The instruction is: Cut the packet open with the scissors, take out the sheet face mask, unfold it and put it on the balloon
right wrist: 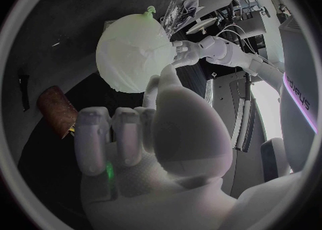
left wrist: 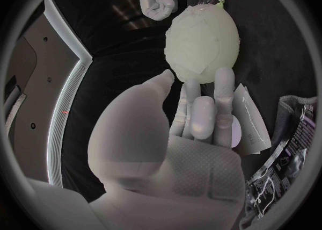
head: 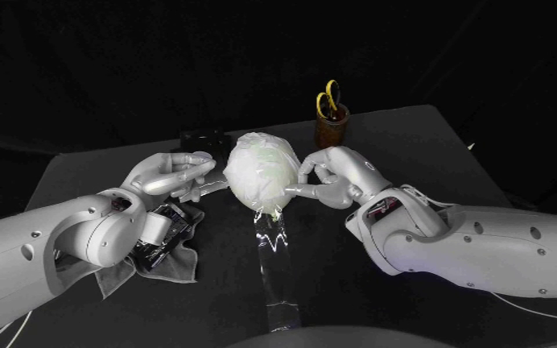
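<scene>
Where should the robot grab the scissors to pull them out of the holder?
By the yellow handle loops, coming straight down from above. The scissors stand upright in the brown holder with the blades down inside it, so only the loops stick out on top.

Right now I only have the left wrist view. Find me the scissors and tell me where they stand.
Observer: The scissors stand handles up in a brown holder on the table, behind the balloon.
Operator: Now report the balloon's side that faces the right hand.
Observer: In the right wrist view, the sheet face mask lies wrinkled over that side.
</scene>
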Motion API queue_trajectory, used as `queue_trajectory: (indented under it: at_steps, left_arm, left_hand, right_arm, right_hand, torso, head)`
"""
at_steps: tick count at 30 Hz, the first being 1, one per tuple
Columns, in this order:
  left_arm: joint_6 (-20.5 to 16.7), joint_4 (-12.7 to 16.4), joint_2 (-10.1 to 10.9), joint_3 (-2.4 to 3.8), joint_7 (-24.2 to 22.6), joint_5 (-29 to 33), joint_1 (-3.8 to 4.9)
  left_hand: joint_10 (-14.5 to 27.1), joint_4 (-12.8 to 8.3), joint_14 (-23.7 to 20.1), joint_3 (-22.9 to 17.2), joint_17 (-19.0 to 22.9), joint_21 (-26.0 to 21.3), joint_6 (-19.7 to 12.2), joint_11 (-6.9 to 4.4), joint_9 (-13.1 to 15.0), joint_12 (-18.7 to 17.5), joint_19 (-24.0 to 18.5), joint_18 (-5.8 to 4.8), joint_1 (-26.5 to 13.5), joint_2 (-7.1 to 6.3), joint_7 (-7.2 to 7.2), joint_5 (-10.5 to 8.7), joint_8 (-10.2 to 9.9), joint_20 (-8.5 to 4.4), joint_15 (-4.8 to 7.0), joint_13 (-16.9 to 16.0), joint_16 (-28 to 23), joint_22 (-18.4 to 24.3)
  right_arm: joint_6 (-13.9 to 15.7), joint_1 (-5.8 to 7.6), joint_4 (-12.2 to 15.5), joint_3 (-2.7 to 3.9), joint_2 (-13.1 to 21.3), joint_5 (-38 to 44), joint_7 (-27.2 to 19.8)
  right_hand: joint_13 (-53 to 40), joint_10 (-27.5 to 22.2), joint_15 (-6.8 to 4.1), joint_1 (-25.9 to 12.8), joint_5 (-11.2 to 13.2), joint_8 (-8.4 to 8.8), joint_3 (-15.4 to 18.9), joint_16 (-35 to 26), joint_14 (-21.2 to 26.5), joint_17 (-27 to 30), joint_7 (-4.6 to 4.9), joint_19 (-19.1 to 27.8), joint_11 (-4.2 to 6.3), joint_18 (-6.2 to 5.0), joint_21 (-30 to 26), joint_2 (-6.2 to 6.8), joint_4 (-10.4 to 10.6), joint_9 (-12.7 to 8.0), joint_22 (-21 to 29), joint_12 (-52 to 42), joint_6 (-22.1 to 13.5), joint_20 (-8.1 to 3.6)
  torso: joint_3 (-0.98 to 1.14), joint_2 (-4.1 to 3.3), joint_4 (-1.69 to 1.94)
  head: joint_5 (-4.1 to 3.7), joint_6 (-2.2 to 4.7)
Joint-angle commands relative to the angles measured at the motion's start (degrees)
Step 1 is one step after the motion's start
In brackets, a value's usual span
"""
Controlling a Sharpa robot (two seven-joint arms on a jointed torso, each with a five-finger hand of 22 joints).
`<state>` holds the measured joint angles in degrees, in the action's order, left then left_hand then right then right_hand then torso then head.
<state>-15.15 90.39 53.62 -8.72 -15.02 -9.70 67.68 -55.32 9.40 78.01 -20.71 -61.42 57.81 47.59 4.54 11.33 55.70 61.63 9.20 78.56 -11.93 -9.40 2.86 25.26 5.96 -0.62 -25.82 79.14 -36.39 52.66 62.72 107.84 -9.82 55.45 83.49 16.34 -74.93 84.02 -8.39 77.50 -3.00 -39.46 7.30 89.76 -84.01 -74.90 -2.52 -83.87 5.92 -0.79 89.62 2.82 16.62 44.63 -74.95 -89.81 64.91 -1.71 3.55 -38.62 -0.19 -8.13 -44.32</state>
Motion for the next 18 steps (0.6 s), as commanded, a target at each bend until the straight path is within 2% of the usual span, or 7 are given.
queue_trajectory:
  at_steps: [1,7,18]
  left_arm:
    - [0.7,0.1,-0.2,0.05,-0.7,0.1,0.03]
    - [0.6,0.2,-0.2,0.05,-0.6,0.1,0.03]
    - [0.7,0.2,-0.2,0.05,-0.6,0.1,0.03]
  left_hand:
    - [-0.4,0.1,0.3,0.2,-0.1,0.3,0.0,0.01,-0.1,-0.3,0.4,1.12,0.4,0.01,0.03,-0.11,0.3,-0.12,0.07,0.1,0.4,0.0]
    - [-0.4,0.1,0.3,0.3,-0.1,0.3,0.0,0.01,-0.1,-0.3,0.4,1.12,0.4,0.02,0.02,-0.11,0.3,-0.12,0.07,0.1,0.4,0.0]
    - [-0.4,0.1,0.3,0.3,-0.1,0.3,0.0,0.01,-0.1,-0.3,0.4,1.12,0.4,0.02,0.02,-0.11,0.3,-0.12,0.07,0.1,0.4,0.0]
  right_arm:
    - [2.2,0.09,-1.0,0.02,-0.9,-0.7,-0.6]
    - [1.4,0.22,-3.7,0.05,-3.2,1.0,1.2]
    - [-1.4,0.25,-6.1,0.07,-5.3,5.0,3.8]
  right_hand:
    - [-15.1,6.0,-0.14,0.2,0.2,0.14,-0.1,0.2,-6.0,-15.1,-0.09,-6.1,0.12,0.77,0.3,-0.69,-0.1,-0.1,-15.0,-0.2,-0.3,-0.18]
    - [-15.1,6.0,-0.20,1.1,0.2,-0.06,-0.2,0.2,-6.0,-15.1,-0.22,-6.1,0.22,0.79,0.4,-1.19,-0.4,-0.1,-15.1,-0.2,-0.3,-0.20]
    - [-15.1,6.0,-0.36,3.9,0.2,-0.44,-0.1,0.2,-6.0,-15.1,-0.41,-6.1,0.39,0.79,0.4,-0.90,-1.1,-0.4,-15.1,-0.2,-0.3,-0.32]
  torso:
    - [-0.08,-0.07,0.10]
    - [-0.05,-0.06,0.13]
    - [-0.05,0.02,0.01]
  head:
    - [-0.02,0.00]
    - [0.00,-0.07]
    - [0.01,-0.31]
